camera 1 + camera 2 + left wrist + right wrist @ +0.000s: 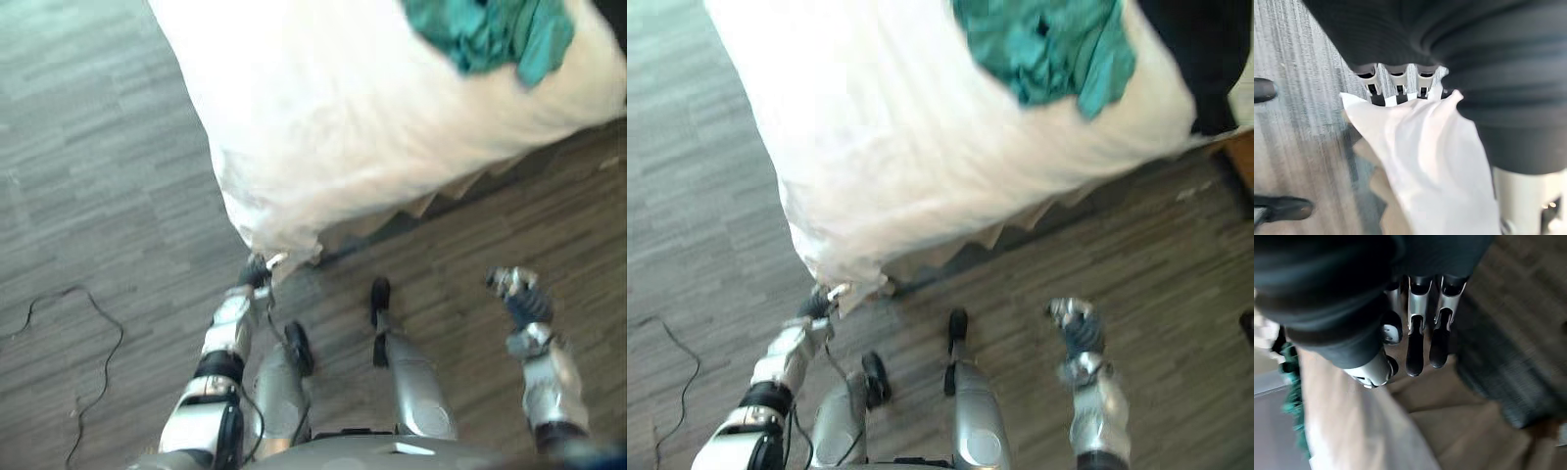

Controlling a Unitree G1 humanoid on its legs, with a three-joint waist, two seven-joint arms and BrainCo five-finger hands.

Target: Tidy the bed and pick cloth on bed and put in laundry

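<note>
Two eye views add teal cloth (490, 34); left hand (1397, 81) clutches white sheet (1425, 161), right hand (1418, 333) relaxed.

Left hand (257, 272) pinches the white bedsheet's (343, 117) near corner; teal cloth (490, 34) lies far right; right hand (519, 292) hangs apart.

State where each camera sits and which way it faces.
Left eye view: on the head, looking down at the white sheet with the teal cloth on it; left hand at its corner, right hand apart.
Right eye view: beside it, same scene, both hands.
Left wrist view: along the left hand, curled on the sheet's corner.
Right wrist view: along the right hand, relaxed, empty.
Shared: the held corner, both eyes and left wrist view.
</note>
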